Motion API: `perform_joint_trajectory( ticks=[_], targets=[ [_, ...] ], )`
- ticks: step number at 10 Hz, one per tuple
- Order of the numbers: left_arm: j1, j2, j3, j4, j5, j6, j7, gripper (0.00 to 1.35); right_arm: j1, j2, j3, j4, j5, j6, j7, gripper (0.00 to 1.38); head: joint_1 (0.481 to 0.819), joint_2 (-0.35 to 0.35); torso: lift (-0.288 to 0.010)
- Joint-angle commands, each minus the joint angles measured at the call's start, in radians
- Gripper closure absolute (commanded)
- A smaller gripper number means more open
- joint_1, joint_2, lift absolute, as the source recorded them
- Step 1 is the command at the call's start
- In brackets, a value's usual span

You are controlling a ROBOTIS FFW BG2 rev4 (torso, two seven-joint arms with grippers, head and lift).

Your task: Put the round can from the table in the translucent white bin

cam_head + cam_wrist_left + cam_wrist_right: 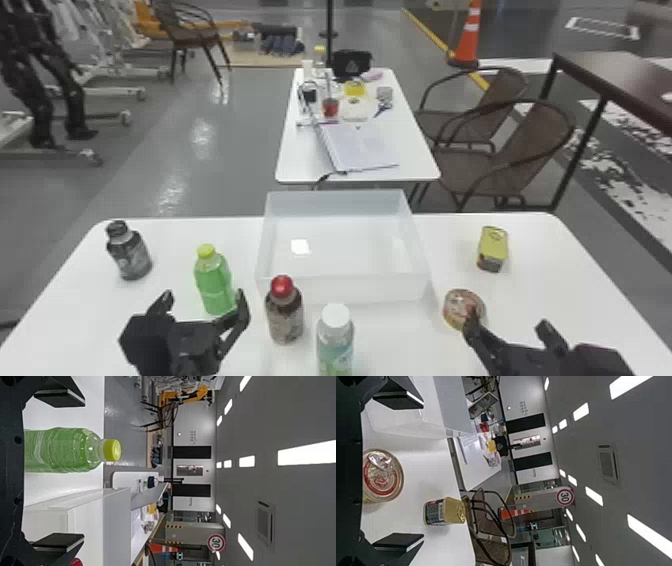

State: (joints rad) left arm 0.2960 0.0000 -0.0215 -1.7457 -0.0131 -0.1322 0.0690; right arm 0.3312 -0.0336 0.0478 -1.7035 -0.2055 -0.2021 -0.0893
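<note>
Round can [456, 304] on white table [565, 290], just ahead of right gripper [507, 327], spread wide, empty

- The light is bright and fairly even over the white table [560, 280] around both grippers.
- It comes from above: in the left wrist view, strip lamps [307, 453] glow stark white on a dim grey ceiling [301, 411], high beyond the left gripper [205, 300].
- Beyond and between the grippers, the translucent white bin [345, 289] carries a hard white glare patch.
- Past the left gripper, the glossy floor [150, 135] shows streaky reflections.
- By the right gripper [507, 324], the round can's [385, 479] metal top glints — and a soft shadow lies beside the square can [453, 510].
</note>
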Motion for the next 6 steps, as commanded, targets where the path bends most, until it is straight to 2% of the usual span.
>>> perform_joint_trajectory(
  ticks=[1,6],
  targets=[
    [0.0,-0.003,0.0,0.0,0.001,0.0,0.0,0.11,0.0,0.0,-0.026,0.033,0.005,-0.01,0.0,0.12,0.549,0.0,-0.1],
    [0.0,-0.003,0.0,0.0,0.004,0.002,0.0,0.11,-0.024,-0.005,-0.048,0.163,-0.018,-0.036,-0.032,0.12,0.549,0.0,-0.1]
  ],
)
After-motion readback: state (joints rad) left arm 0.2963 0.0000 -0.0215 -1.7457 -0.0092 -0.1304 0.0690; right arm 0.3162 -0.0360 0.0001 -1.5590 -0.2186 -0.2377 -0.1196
